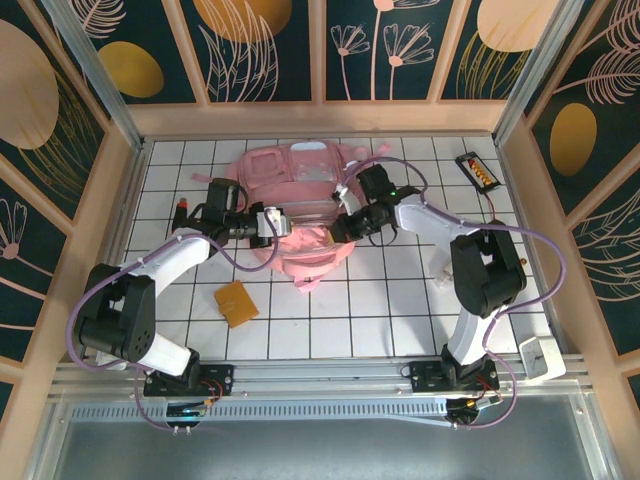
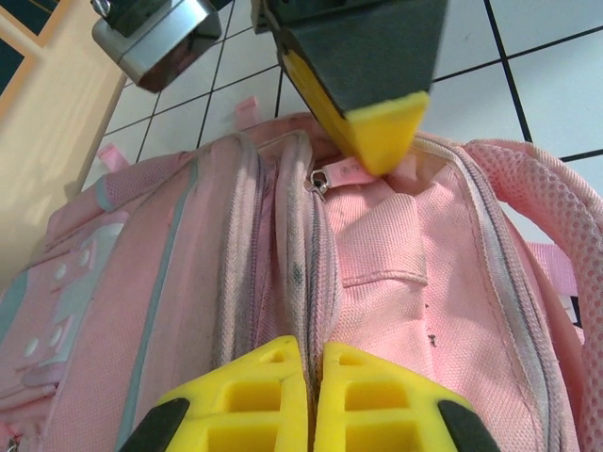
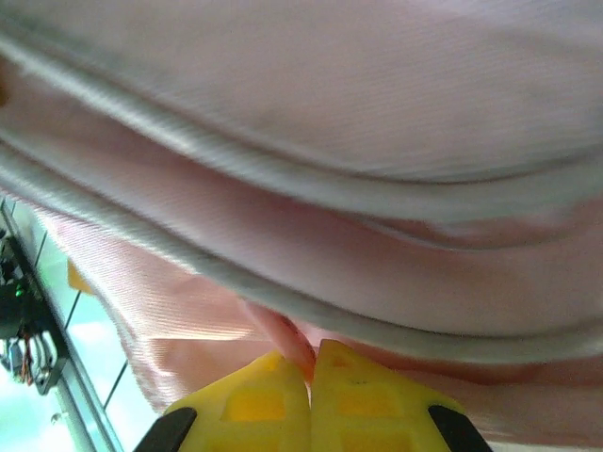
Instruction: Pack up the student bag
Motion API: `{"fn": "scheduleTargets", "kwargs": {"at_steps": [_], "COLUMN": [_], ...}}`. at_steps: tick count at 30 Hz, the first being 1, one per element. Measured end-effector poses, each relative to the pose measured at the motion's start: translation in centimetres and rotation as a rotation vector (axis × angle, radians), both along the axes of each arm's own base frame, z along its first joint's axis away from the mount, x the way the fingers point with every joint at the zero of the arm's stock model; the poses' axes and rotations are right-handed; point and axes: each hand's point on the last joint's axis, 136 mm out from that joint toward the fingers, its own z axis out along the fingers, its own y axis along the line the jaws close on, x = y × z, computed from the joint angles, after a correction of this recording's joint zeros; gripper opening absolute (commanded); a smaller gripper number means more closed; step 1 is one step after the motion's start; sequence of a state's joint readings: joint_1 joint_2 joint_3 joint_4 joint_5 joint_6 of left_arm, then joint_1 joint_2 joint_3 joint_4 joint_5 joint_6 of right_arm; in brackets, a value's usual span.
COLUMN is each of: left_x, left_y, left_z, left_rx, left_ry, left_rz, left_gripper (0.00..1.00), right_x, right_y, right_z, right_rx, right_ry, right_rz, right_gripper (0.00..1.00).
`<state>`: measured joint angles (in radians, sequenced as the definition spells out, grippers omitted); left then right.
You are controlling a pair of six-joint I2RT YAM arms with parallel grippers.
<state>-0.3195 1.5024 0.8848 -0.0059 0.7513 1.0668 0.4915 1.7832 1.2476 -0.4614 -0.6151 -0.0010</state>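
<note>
Left wrist: left gripper (image 2: pixel 310 377) pinches the student bag (image 2: pixel 386 235) at its zip; right gripper (image 3: pixel 311 381) clamped on its fabric

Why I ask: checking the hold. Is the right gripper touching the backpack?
Touching. The right wrist view shows the right gripper shut on a fold of the pink backpack.

Loose items on the white gridded table (image 1: pixel 400 310), which is enclosed by floral wall panels (image 1: pixel 265 50).
A flat tan square pad (image 1: pixel 236 303) lies tilted at the near left. A black tray (image 1: pixel 477 171) holding small coloured pieces sits at the far right corner. A small red object (image 1: pixel 181 206) lies near the left edge. A white block (image 1: pixel 540 358) rests at the near right corner.
</note>
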Motion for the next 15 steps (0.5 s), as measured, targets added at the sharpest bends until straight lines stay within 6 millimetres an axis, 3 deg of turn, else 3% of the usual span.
{"fn": "scheduleTargets", "kwargs": {"at_steps": [7, 9, 10, 11, 13, 14, 15], "left_x": [-0.4, -0.6, -0.7, -0.8, -0.9, -1.0, -1.0], "left_y": [0.9, 1.1, 1.2, 1.2, 1.3, 1.3, 1.4], "left_z": [0.2, 0.1, 0.0, 0.0, -0.1, -0.2, -0.4], "left_rx": [0.003, 0.006, 0.006, 0.007, 0.008, 0.009, 0.013], "left_ry": [-0.016, -0.019, -0.018, -0.016, -0.015, -0.013, -0.014], "left_rz": [0.011, 0.014, 0.015, 0.015, 0.015, 0.016, 0.017], "left_gripper": [0.00, 0.00, 0.00, 0.00, 0.00, 0.04, 0.33], "right_x": [6.9, 7.2, 7.0, 6.6, 5.2, 4.5, 3.7], "right_y": [-6.3, -6.2, -5.7, -5.0, -3.2, -2.5, -1.7], "right_z": [-1.3, -1.5, -1.4, -1.1, -0.4, -0.1, 0.2], "right_rx": [-0.072, -0.062, -0.040, -0.011, 0.061, 0.088, 0.116], "right_ry": [-0.057, -0.060, -0.059, -0.057, -0.069, -0.074, -0.079], "right_rz": [-0.286, -0.285, -0.264, -0.233, -0.132, -0.093, -0.053], "right_gripper": [0.00, 0.02, 0.18, 0.27, 0.33, 0.33, 0.34]}}
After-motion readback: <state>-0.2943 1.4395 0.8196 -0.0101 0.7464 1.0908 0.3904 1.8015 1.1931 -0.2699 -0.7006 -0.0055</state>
